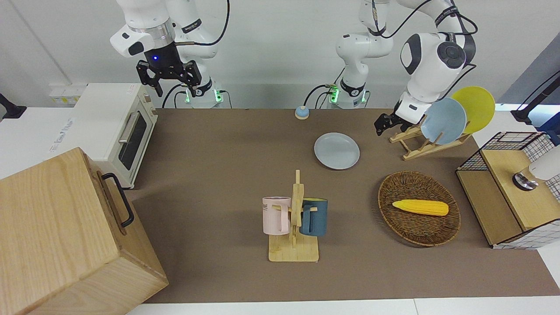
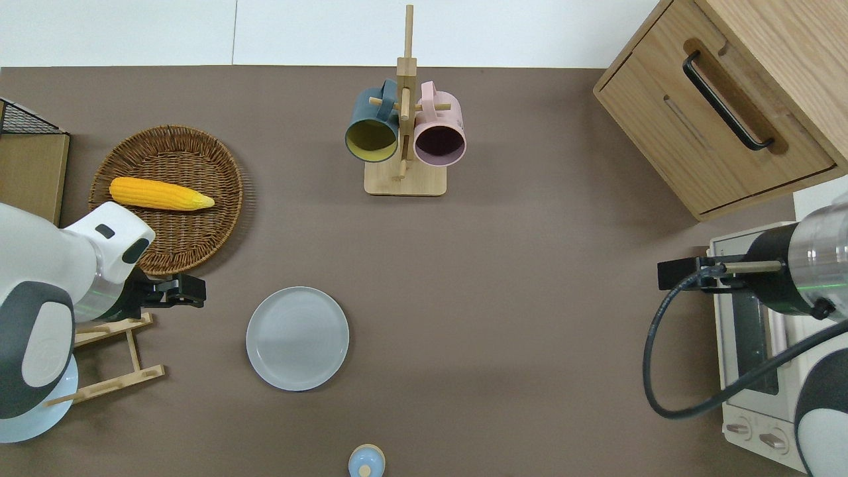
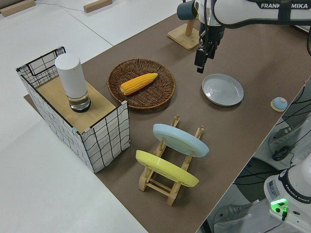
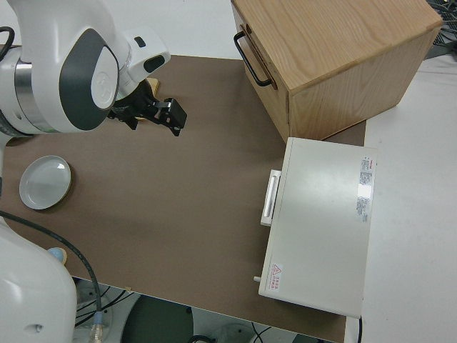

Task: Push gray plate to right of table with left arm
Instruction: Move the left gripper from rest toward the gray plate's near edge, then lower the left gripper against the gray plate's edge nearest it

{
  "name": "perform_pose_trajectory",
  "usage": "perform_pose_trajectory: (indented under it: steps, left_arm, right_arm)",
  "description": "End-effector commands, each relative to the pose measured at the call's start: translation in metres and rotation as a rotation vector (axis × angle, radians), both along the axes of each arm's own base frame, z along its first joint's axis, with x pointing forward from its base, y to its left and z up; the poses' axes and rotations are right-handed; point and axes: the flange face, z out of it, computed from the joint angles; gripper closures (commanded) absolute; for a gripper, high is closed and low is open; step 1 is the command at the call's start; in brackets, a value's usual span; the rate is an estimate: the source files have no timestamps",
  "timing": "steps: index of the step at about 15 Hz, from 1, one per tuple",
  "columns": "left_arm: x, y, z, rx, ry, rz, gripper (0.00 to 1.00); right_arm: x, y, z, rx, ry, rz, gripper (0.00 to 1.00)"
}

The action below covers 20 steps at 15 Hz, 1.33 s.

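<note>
Gray plate [image 2: 297, 338] is sitting flat on the brown table [image 2: 530, 298], nothing on it and nothing touching it. It's nearer the robots than the mug tree [image 2: 405, 132], which has a dark blue mug [image 2: 372, 126] and a pink mug [image 2: 439, 129] hanging on it, and a small blue knob-looking thing [image 2: 366, 462] sits nearer the robots than the plate, close to the table edge.

Left gripper [image 2: 189, 291] is up in the air, over bare table between the plate and the wicker basket [image 2: 169, 199], just beside the wooden dish rack [image 2: 112, 361]. It's clearly apart from the plate, toward the left arm's end of the table from it. Its fingers are spread wide.

Basket has a corn cob [image 2: 161, 194] lying in it. The dish rack holds a sky-blue plate [image 3: 181, 140] and a yellow plate [image 3: 166, 168], both leaning on edge. At the left arm's end there's a wire-grid crate [image 3: 73, 114] with a wooden top and a white cylinder [image 3: 71, 82] standing on it.

Right arm is parked, and its gripper [image 1: 168, 76] looks to have its fingers spread wide with nothing between them. At that end of the table sit a white toaster oven [image 1: 118, 127] and a big wooden box [image 1: 65, 236] with a black handle
</note>
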Motion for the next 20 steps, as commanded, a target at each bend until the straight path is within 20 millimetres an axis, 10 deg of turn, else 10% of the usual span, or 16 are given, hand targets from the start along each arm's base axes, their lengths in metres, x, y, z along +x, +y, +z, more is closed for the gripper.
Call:
perform_pose_trajectory:
  steps: [1, 20]
  left_arm:
    - [-0.032, -0.001, -0.026, -0.022, -0.006, 0.010, 0.04]
    - [-0.085, -0.033, -0.148, -0.086, 0.023, 0.044, 0.21]
  right_arm:
    - [-0.008, 0.000, 0.000, 0.009, 0.003, -0.021, 0.005]
    - [-0.008, 0.000, 0.000, 0.009, 0.003, -0.021, 0.005]
